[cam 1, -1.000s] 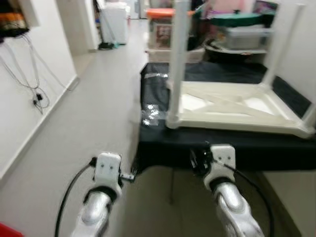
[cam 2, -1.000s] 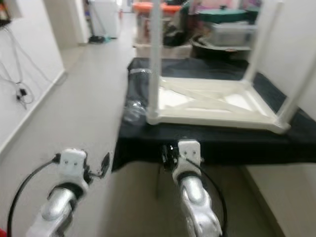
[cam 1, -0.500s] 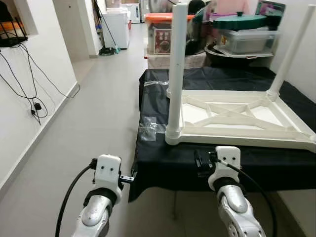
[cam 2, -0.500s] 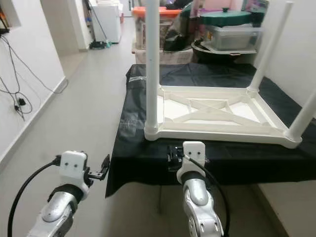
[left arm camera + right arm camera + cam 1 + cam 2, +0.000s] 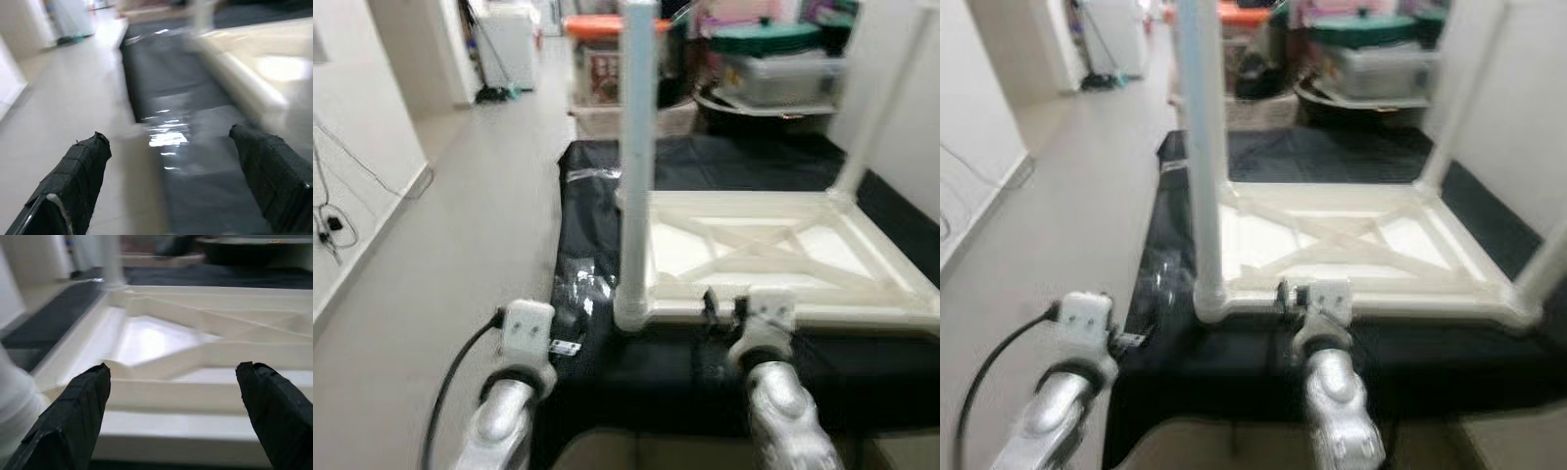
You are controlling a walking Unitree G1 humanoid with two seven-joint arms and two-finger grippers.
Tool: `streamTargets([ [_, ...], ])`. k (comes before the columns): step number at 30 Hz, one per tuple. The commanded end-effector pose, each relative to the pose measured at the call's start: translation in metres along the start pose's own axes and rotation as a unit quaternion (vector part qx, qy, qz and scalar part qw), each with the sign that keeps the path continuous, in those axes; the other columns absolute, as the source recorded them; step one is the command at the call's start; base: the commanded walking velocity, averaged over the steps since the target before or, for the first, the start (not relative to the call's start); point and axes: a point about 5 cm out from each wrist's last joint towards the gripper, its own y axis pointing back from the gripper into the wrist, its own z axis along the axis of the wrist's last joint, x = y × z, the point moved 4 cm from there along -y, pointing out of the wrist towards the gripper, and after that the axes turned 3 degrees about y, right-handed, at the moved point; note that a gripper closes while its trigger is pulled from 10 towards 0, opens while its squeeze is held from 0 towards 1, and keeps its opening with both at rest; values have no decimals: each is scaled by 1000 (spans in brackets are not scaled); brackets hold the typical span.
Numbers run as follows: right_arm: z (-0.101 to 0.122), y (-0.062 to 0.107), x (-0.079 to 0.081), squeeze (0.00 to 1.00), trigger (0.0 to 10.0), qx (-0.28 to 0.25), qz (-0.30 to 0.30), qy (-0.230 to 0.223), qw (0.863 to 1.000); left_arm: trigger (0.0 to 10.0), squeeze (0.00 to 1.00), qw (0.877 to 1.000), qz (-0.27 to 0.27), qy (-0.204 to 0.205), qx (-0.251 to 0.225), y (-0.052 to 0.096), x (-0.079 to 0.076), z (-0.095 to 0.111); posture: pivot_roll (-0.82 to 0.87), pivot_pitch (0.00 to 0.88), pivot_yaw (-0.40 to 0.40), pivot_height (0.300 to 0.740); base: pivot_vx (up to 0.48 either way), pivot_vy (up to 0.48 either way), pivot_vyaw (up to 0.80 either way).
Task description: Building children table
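Black-covered platform [image 5: 597, 245] carries one upturned white children's table [image 5: 773, 257] with three legs visible, and your two grippers, left gripper [image 5: 171, 181] and right gripper [image 5: 171, 406], both spread wide, hover near its front edge.

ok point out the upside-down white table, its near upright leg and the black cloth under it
upside-down white table [image 5: 773, 250], left eye view, crossed bracing of its underside
near upright leg [image 5: 636, 166], left eye view, middle of the shaft
black cloth [image 5: 592, 211], left eye view, bare strip left of the table
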Motion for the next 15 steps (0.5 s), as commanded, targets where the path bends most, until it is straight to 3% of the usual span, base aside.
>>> streamTargets([
  [1, -4, 1, -8, 0, 10000, 6, -9, 0, 1000, 10000, 0, 1000, -6, 6, -2, 0, -6, 1, 107, 31, -33, 740, 0, 0, 0],
  [10, -3, -1, -12, 0, 10000, 4, -10, 3, 1000, 10000, 0, 1000, -8, -1, 0, 2, -7, -1, 104, 24, -30, 740, 0, 0, 0],
  [15, -4, -9, -21, 0, 10000, 14, 18, -30, 999, 10000, 0, 999, -35, 10, 9, 4, -15, -4, 105, 24, -33, 740, 0, 0, 0],
])
